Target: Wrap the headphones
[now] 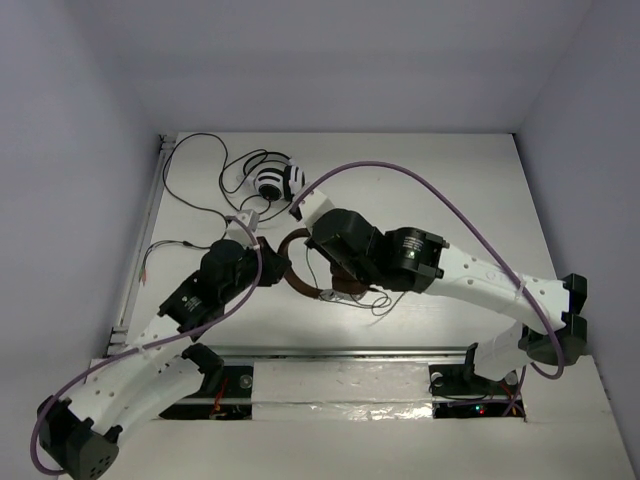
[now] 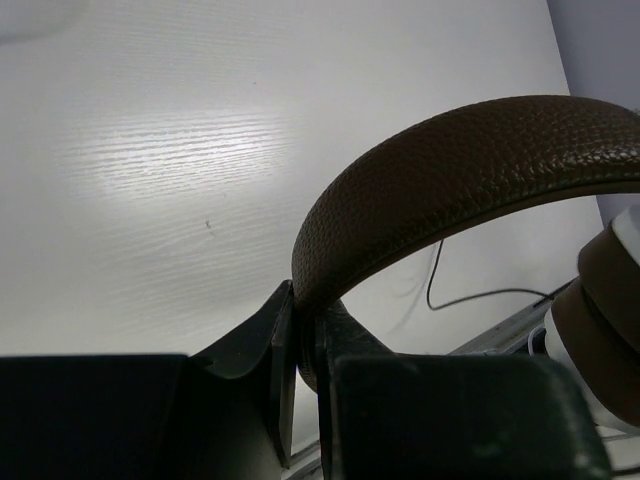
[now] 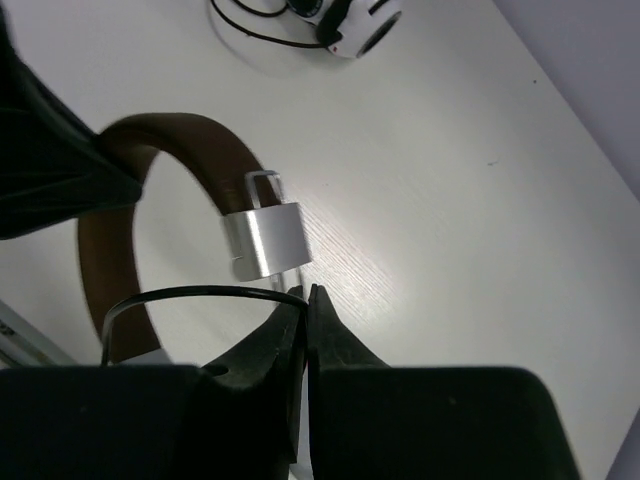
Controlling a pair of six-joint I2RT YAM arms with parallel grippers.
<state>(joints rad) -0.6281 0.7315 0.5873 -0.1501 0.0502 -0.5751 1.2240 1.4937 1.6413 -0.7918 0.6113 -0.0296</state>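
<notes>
Left gripper [image 2: 305, 335] clamps headband [image 2: 460, 150] of headphones [image 3: 262, 240]; right gripper [image 3: 305, 300] pinches cable [image 3: 190, 293]. We see white table [image 1: 450, 200], pale walls [image 1: 330, 60]. Striped headphones [image 1: 272, 182], beyond headband, show from top, not left wrist.

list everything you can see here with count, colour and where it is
headphones: one, brown headband and cushions with silver cups, mid-table between the arms
thin black cable: one, black, running in front of those headphones to the right tool
striped headphones: one, black and white, far side of the table, their own black cord looped to the left
table: one, white, under everything
hoses: two, purple, one arching along each arm
arms: two, white and black, reaching in from the near edge
left tool: one, black, shut on the brown headband
right tool: one, black, shut on the thin black cable
</notes>
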